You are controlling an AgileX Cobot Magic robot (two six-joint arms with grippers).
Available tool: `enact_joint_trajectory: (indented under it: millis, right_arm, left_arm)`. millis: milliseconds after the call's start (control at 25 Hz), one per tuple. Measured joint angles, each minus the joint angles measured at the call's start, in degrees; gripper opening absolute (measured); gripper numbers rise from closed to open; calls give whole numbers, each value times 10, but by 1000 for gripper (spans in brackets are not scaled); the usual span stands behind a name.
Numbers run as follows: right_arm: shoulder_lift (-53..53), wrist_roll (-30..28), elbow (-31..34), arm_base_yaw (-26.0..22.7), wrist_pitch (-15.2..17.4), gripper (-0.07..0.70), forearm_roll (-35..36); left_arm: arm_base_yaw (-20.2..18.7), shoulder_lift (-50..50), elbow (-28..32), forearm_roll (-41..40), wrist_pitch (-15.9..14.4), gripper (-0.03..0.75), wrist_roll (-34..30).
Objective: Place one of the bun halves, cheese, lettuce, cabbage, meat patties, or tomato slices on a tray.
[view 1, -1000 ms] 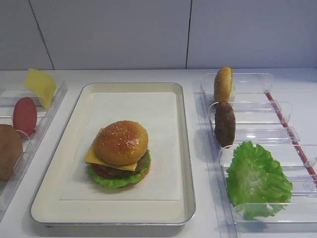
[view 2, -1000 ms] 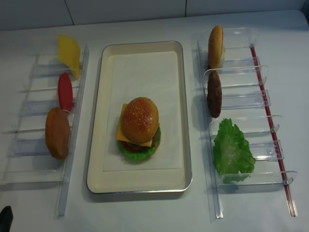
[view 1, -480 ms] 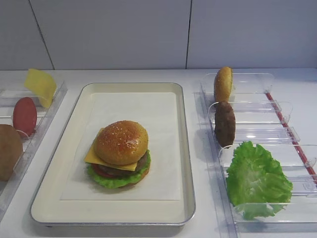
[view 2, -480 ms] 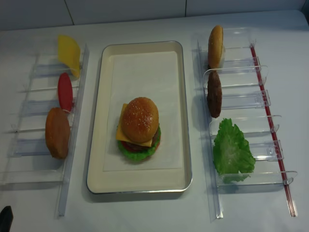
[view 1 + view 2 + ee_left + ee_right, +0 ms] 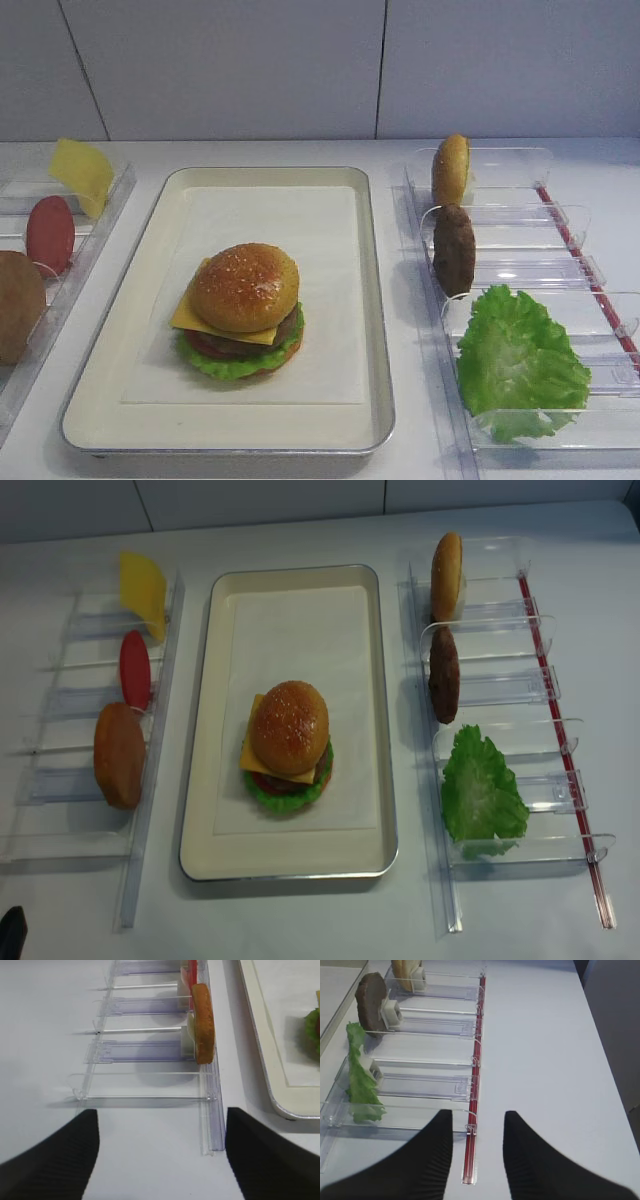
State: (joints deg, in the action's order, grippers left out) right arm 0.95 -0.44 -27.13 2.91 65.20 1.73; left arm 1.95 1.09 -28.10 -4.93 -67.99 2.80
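Observation:
A stacked burger stands on the tray (image 5: 130,300) (image 5: 300,610). Its seeded bun half (image 5: 245,287) (image 5: 290,727) lies on top, over cheese (image 5: 190,315), a meat patty (image 5: 287,330), tomato and lettuce (image 5: 215,362). My right gripper (image 5: 478,1120) is partly closed and empty, low over the table beside the right bins. My left gripper (image 5: 161,1120) is open wide and empty, near the left bins' front end. No cabbage is in view.
The clear right bins hold a bun half (image 5: 450,168) (image 5: 405,970), a patty (image 5: 454,250) (image 5: 370,995) and a lettuce leaf (image 5: 520,365) (image 5: 360,1080). The left bins hold a cheese slice (image 5: 143,590), a tomato slice (image 5: 134,668) and a smooth bun half (image 5: 119,755) (image 5: 203,1022).

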Motion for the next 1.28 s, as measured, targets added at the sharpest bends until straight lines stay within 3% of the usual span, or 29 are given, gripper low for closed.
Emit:
enact_joint_trajectory:
  millis: [1280]
  right_arm:
    - [0, 4, 0, 0, 0, 269, 0]
  left_arm:
    - [0, 0, 0, 0, 0, 510, 0]
